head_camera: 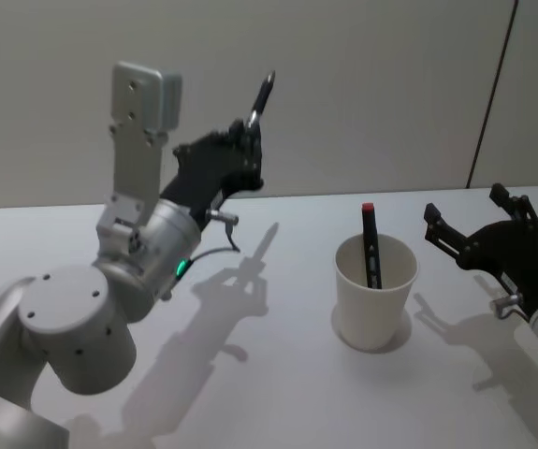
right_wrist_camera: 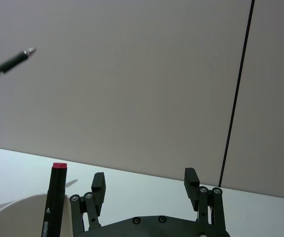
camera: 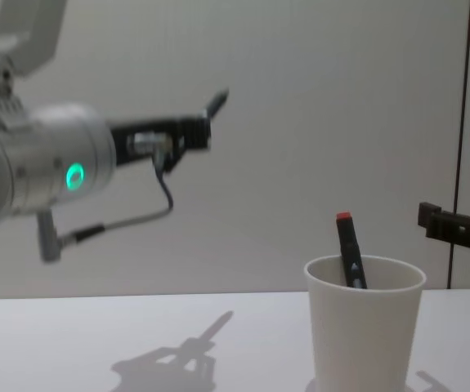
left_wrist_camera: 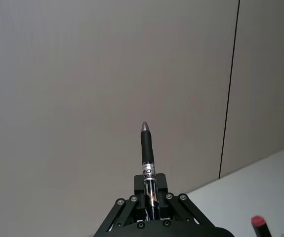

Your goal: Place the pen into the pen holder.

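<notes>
The white table point(head_camera: 278, 374) spreads out in front. The left gripper point(head_camera: 252, 131) hangs high over it, well left of the pen holder point(head_camera: 374, 299). The right gripper point(head_camera: 465, 203) sits just right of that cup, fingers spread and empty, seemingly low over the table. A red-capped marker point(head_camera: 371, 245) leans inside the holder. The pen point(head_camera: 262, 98) is clamped in the left gripper, tip pointing upward.
</notes>
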### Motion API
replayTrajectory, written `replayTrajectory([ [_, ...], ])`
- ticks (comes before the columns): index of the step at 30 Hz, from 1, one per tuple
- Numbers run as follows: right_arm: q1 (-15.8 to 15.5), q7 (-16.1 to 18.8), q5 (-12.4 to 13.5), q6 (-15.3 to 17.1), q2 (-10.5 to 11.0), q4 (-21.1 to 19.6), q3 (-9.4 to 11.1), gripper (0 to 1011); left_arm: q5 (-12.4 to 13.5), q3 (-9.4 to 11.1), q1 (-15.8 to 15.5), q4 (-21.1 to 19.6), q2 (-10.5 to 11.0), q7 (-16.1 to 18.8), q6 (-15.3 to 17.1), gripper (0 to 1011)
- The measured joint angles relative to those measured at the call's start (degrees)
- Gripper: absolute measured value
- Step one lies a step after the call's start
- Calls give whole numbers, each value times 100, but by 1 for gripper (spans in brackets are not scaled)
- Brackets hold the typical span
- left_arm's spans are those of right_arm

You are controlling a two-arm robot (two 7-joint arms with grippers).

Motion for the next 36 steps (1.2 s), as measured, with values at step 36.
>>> replayTrajectory([
  [36,203,643,1100,-49,-188,17,60,1001,34,14,118,56,-123,-5,-660,141],
])
